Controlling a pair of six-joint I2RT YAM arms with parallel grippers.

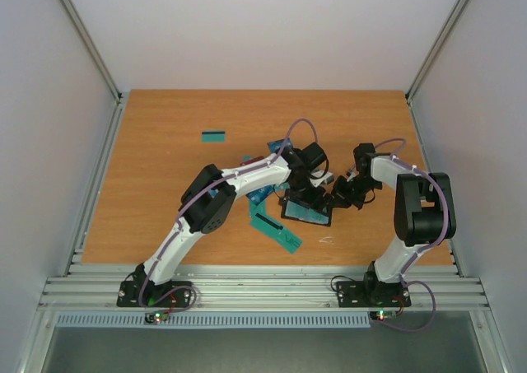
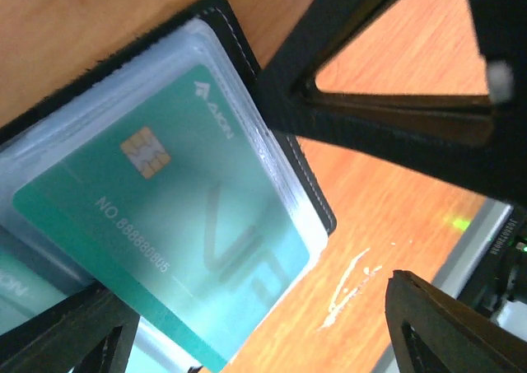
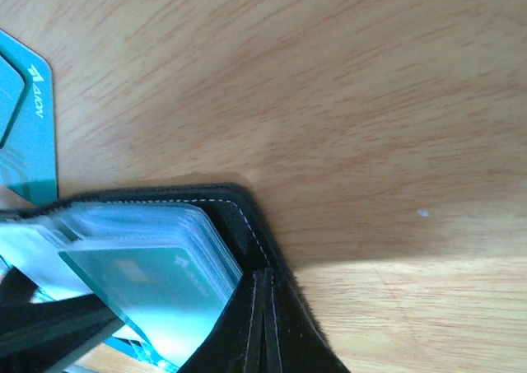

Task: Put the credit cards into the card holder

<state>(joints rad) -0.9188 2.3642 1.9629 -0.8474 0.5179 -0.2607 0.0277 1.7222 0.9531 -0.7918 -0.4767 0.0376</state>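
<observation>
The black card holder point(image 1: 306, 214) lies open on the wooden table, its clear sleeves showing teal. In the left wrist view a teal chip card point(image 2: 165, 216) sits partly inside the top sleeve of the card holder point(image 2: 239, 44). My left gripper point(image 1: 306, 193) hovers right over it, jaws wide open on either side of the card's free end point(image 2: 251, 307). My right gripper point(image 1: 339, 197) is shut on the holder's right-hand cover point(image 3: 263, 324). Loose teal credit cards point(image 1: 276, 229) lie just left of the holder.
One striped teal card point(image 1: 215, 136) lies alone at the far left. Red and blue cards point(image 1: 257, 159) lie under the left arm. Another teal card point(image 3: 29, 134) shows beside the holder. A white scratch point(image 1: 325, 240) marks the table near the front rail.
</observation>
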